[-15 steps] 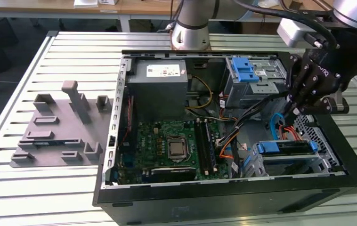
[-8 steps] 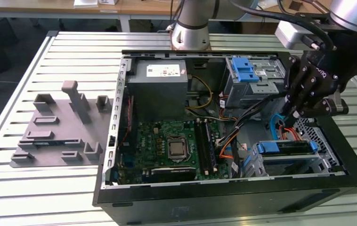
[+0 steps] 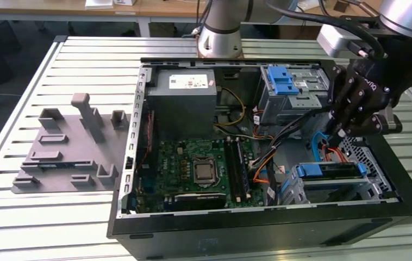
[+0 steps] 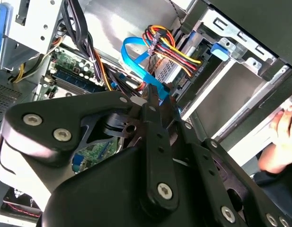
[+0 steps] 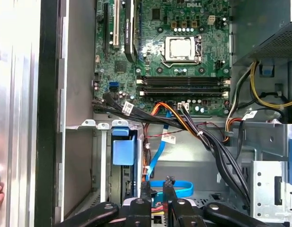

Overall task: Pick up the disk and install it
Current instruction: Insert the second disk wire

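On the exterior view's left, a grey moulded fixture (image 3: 68,147) with blocky upright pegs lies on the ribbed, slatted metal table (image 3: 17,109). Next comes the open black computer case (image 3: 264,223), its thin sheet-metal walls boxing in a green motherboard (image 3: 191,168) with a square silver processor socket and, above it, a large grey power supply box (image 3: 184,103). A bundle of black, orange and yellow cables (image 3: 264,157) crosses the middle.

Toward the exterior view's right, the disk (image 3: 329,171) sits in the metal drive cage (image 3: 336,190) at the case's lower corner, its blue plastic rail facing outward. In the first wrist view the same blue rail end (image 5: 123,151) shows in the bay beside the case wall.

The black gripper (image 3: 338,132) hangs beside the cage, its fingertips at about the height of the case's rim. Its two slim fingers (image 5: 146,189) stand nearly together with a narrow gap, beside a flat blue data cable (image 5: 172,187); whether they pinch that cable I cannot tell. Cables and cage walls crowd it closely.

A person's fingers (image 4: 283,135) rest outside the case wall.
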Controlling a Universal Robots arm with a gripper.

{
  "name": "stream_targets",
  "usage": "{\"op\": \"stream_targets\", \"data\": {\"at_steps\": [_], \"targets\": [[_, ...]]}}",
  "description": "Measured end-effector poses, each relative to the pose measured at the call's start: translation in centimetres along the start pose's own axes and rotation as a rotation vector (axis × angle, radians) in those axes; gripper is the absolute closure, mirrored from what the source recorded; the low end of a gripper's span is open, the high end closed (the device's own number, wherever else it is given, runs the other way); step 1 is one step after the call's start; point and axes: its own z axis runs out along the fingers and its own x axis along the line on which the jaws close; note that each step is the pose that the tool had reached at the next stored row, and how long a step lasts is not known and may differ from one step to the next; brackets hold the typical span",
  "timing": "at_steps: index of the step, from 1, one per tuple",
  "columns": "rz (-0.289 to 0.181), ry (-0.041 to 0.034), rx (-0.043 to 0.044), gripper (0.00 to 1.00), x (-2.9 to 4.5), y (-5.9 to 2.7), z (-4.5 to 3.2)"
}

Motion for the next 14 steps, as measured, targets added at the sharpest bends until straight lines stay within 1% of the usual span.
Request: {"op": "stream_targets", "data": {"at_steps": [1,4,5,14], "targets": [[0.0,0.0048,0.0,0.75,0.0,0.0,0.01],[0.001,0.0258,0.0001,0.75,0.01,0.0,0.01],[0.001,0.0285,0.0002,0.75,0.01,0.0,0.02],[0.001,0.0292,0.0001,0.75,-0.13,-0.15,0.41]]}}
